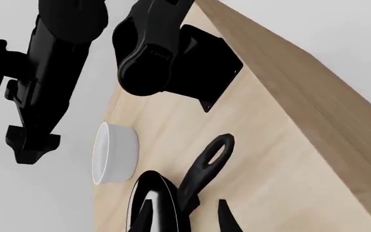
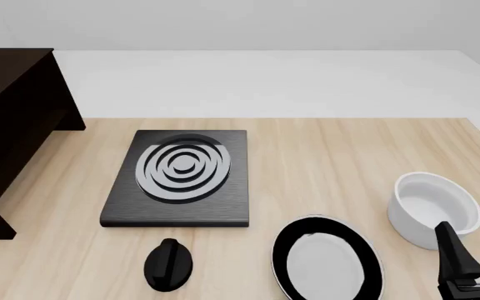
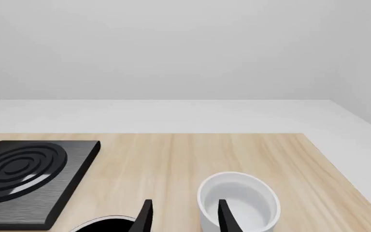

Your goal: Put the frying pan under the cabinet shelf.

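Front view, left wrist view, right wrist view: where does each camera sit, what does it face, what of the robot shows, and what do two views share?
Front view: above the table's near side, facing forward and down at cabinet, burner, frying pan and bowl; right gripper shows.
Left wrist view: behind the open left gripper, facing the frying pan's handle; black arm links beyond.
Right wrist view: behind the open right gripper, facing bowl and burner.
Shared: bowl and burner.
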Controlling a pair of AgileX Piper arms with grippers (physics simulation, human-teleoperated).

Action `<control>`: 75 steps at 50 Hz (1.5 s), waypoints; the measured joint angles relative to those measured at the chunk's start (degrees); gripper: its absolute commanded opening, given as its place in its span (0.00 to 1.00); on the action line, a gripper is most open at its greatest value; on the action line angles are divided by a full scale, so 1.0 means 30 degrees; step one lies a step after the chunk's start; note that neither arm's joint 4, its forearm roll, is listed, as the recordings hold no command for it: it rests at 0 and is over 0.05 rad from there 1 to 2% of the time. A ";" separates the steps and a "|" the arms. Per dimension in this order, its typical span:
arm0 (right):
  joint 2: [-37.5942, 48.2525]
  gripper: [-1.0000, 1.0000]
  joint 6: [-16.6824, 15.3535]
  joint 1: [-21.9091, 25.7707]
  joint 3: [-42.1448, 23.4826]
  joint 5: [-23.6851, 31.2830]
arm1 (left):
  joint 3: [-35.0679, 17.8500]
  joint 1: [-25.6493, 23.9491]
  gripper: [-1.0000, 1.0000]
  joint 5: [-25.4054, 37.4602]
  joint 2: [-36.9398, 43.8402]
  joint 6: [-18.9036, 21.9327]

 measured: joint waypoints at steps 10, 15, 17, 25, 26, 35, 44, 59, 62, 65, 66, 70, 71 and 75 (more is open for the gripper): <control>0.0000 1.00 0.0000 0.0000 0.0000 0.0000 | -0.0579 0.0172 1.00 0.0236 0.0499 0.0255; 0.0000 1.00 0.0001 -0.0001 0.0000 0.0000 | -0.0873 0.0331 1.00 0.0295 0.0776 0.0462; 0.0000 1.00 0.0001 -0.0001 0.0000 0.0000 | -0.0966 0.0377 1.00 0.0287 0.0882 0.0549; -0.0027 1.00 0.0004 0.0009 0.0018 0.0012 | -0.1335 0.0554 1.00 0.0370 0.1371 0.0843; -0.0030 1.00 0.0005 0.0010 0.0020 0.0013 | -0.1383 0.0582 1.00 0.0385 0.1450 0.0882; -0.0054 1.00 0.0005 0.0016 0.0029 0.0027 | -0.1761 0.0712 1.00 0.0596 0.2098 0.1226; -0.0068 1.00 0.0005 0.0018 0.0030 0.0041 | -0.2181 0.0726 1.00 0.0899 0.2758 0.1511; -0.0068 1.00 0.0005 0.0020 0.0032 0.0040 | -0.2919 0.0829 1.00 0.1464 0.3173 0.1640; -0.0069 1.00 0.0005 0.0021 0.0031 0.0041 | -0.3102 0.0892 1.00 0.1573 0.3277 0.1574; -0.0069 1.00 0.0004 0.0021 0.0028 0.0045 | -0.3278 0.0960 1.00 0.1666 0.3385 0.1499; -0.0070 1.00 0.0004 0.0021 0.0026 0.0048 | -0.3328 0.0978 1.00 0.1691 0.3418 0.1467; -0.0071 1.00 0.0003 0.0022 0.0015 0.0059 | -0.3490 0.1033 1.00 0.1785 0.3538 0.1399; -0.0071 1.00 0.0003 0.0022 0.0016 0.0058 | -0.3529 0.1043 1.00 0.1806 0.3561 0.1401; -0.0070 1.00 0.0003 0.0022 0.0017 0.0057 | -0.3637 0.1060 1.00 0.1904 0.3632 0.1430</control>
